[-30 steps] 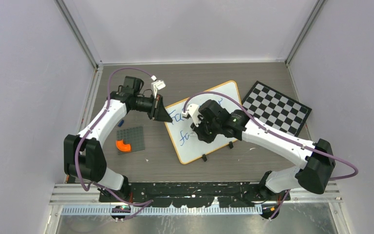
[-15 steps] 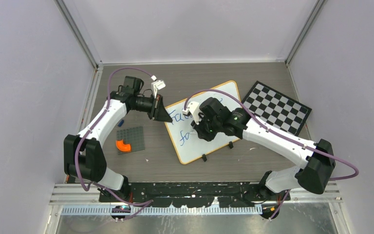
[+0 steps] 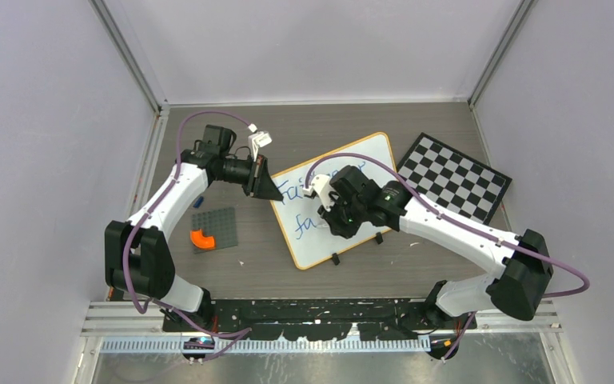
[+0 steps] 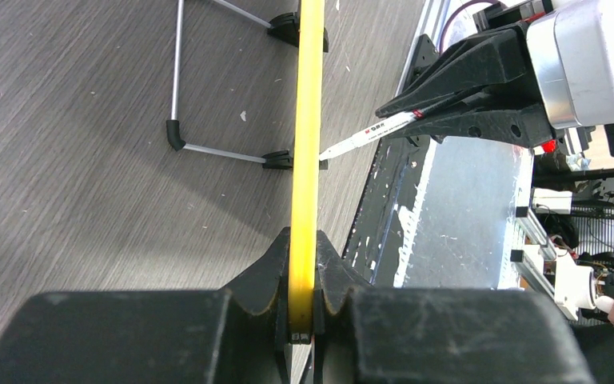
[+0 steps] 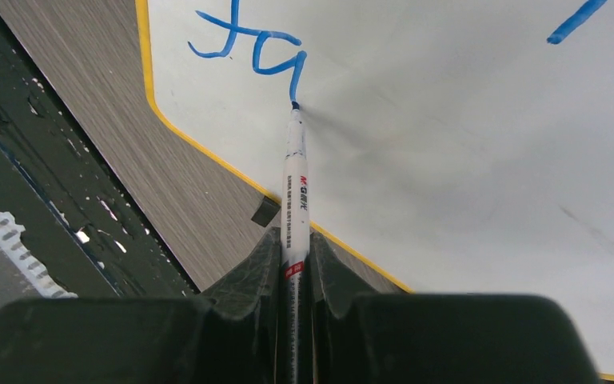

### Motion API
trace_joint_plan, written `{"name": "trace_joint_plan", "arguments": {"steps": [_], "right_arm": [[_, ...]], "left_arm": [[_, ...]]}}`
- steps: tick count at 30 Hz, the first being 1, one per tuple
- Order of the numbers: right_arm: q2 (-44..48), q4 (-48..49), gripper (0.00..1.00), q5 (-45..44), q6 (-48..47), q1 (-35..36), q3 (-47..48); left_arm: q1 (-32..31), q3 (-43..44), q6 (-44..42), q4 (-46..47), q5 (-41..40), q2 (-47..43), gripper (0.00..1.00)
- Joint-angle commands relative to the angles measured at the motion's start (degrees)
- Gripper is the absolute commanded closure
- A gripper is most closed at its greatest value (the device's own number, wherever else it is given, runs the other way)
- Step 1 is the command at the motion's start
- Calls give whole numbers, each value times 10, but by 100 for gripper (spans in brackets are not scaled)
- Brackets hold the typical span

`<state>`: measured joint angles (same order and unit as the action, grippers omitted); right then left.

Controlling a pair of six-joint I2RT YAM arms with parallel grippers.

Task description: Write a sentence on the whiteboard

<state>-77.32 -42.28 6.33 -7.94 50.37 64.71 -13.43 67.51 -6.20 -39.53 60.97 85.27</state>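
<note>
The whiteboard (image 3: 372,158), white with an orange-yellow frame, lies tilted at the table's middle with blue writing in two lines. My left gripper (image 3: 273,190) is shut on its left edge; the left wrist view shows the yellow frame (image 4: 307,120) edge-on between the jaws of that gripper (image 4: 303,280). My right gripper (image 3: 334,221) hovers over the board's lower part, shut on a white marker (image 5: 297,176). The marker's blue tip touches the whiteboard (image 5: 464,120) at the end of the blue letters "fa" (image 5: 248,44). The marker (image 4: 368,132) also shows beside the frame in the left wrist view.
A black-and-white checkered board (image 3: 454,176) lies to the right of the whiteboard. A grey baseplate (image 3: 214,226) with an orange piece (image 3: 202,238) sits left of it. Black clip feet (image 3: 336,258) stick out at the board's near edge. A wire stand (image 4: 177,80) shows under the board.
My right gripper has shifted slightly over the lower line of writing with the marker, and the blue stroke there has grown a little. The left arm and the board have stayed still.
</note>
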Motion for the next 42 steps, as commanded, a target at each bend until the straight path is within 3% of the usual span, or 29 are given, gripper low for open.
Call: {"name": "trace_joint_plan", "arguments": {"steps": [1, 42], "right_arm": [[31, -10, 100, 6, -11, -3, 25], [18, 9, 100, -55, -15, -31, 30]], "left_arm": [[-2, 20, 12, -16, 12, -1, 100], [-2, 23, 11, -17, 12, 2, 100]]}}
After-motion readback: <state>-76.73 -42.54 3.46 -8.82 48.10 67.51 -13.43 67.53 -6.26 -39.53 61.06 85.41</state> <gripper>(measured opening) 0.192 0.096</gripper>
